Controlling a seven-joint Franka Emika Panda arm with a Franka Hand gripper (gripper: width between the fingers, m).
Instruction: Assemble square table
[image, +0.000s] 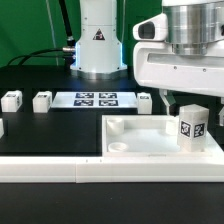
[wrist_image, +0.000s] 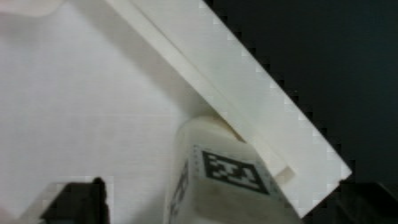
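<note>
End effector (image: 190, 103): released, jaws apart over leg
Leg (image: 192, 128): upright on square tabletop (image: 130, 150) corner
Other leg (image: 42, 99): on black surface (image: 50, 128)

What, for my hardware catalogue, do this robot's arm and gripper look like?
The arm is glossy white and rounded. The gripper has a boxy white body beneath a silver-grey cylinder. The wrist view shows a black fingertip.
</note>
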